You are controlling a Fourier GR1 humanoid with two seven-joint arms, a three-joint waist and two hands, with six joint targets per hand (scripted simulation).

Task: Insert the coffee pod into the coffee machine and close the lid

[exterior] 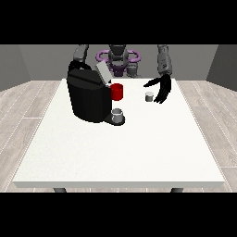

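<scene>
A black coffee machine (88, 96) stands on the white table (120, 148) at the left of the middle, with its grey lid (103, 72) tilted up and open. A small grey coffee pod (149, 96) sits on the table to the right of the machine. The hand at the view's right (162, 89) hangs just right of the pod with its fingers spread and pointing down, close to the pod but holding nothing. The hand at the view's left (79, 66) shows behind the machine's top, mostly hidden, so its fingers cannot be read.
The machine's red pod holder sticks out from its right side. A grey cup (118, 115) sits on the machine's drip tray at the front. The table's near half is bare white surface.
</scene>
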